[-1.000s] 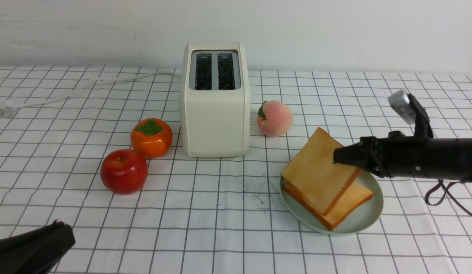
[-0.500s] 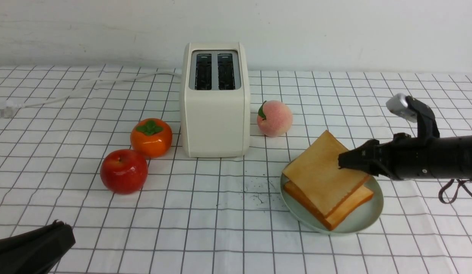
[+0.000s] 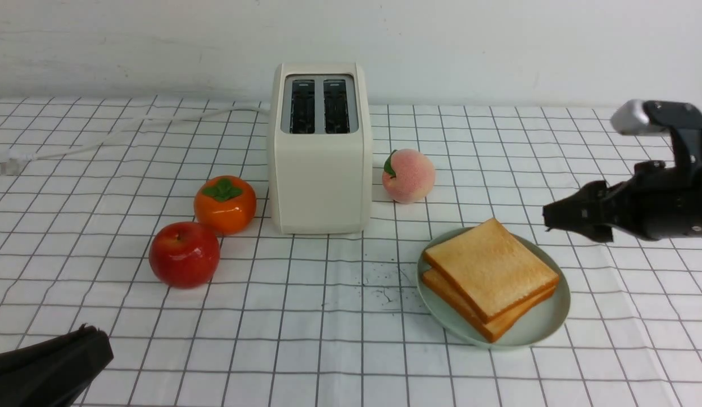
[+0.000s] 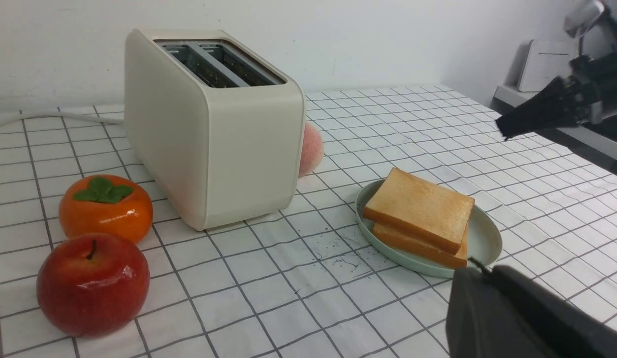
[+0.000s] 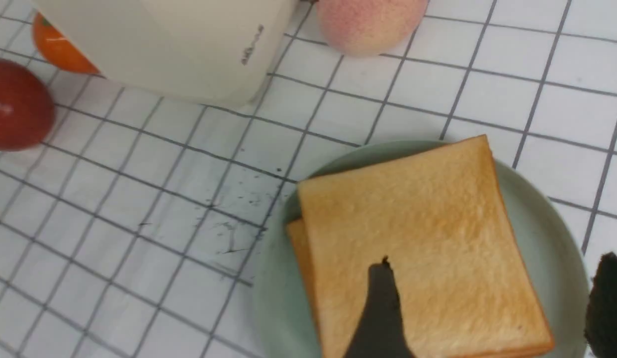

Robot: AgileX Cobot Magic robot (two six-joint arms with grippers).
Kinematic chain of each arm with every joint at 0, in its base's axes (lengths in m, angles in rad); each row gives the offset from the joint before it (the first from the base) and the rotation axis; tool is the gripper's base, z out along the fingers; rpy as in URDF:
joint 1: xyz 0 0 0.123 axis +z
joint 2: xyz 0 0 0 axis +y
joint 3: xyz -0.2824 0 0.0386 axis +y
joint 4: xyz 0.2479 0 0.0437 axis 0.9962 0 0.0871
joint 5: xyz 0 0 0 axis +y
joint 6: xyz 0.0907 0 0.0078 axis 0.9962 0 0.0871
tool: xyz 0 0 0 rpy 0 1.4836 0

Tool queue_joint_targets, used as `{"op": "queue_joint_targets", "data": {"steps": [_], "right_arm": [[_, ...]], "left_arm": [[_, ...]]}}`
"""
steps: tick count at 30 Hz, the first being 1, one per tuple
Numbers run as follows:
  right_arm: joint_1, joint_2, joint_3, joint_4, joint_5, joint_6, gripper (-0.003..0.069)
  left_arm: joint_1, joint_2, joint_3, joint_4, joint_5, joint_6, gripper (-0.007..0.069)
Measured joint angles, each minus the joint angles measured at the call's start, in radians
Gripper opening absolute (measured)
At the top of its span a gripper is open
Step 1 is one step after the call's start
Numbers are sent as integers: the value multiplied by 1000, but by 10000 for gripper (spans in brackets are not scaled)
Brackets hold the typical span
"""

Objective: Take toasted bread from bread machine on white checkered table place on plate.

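Toasted bread [image 3: 491, 270], 2 stacked slices, lies on the plate [image 3: 546, 323]; our right end effector [image 3: 547, 218] hangs spread above, gripping nothing, so we should lift clear without brushing the top slice; left end effector [image 3: 96, 343] pressed together

— Home kitchen?
— Looks more like a robot lab set: checkered tabletop [image 3: 611, 362] against a bare white wall [image 3: 498, 39], one toaster [image 3: 319, 175], glossy apple [image 3: 184, 255], and a black robot arm [image 3: 670, 217] over it
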Motion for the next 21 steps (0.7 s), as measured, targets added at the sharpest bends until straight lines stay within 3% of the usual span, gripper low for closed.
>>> {"op": "queue_joint_targets", "data": {"steps": [1,3,5,6,10,15,21], "right_arm": [[0,-18,0,0,0,0,468],[0,-131,0,-173,98,218,341],[0,-181,0,-241,134,296,286],[0,-281,0,-364,204,425,181],[0,-460,1,-593,348,633,-1],[0,-650,1,-780,471,772,-15],[0,-804,1,-819,522,799,-9]], "left_arm": [[0,0,0,0,0,0,17],[0,0,0,0,0,0,17],[0,0,0,0,0,0,17],[0,0,0,0,0,0,18],[0,0,0,0,0,0,18],[0,0,0,0,0,0,22],[0,0,0,0,0,0,29]]}}
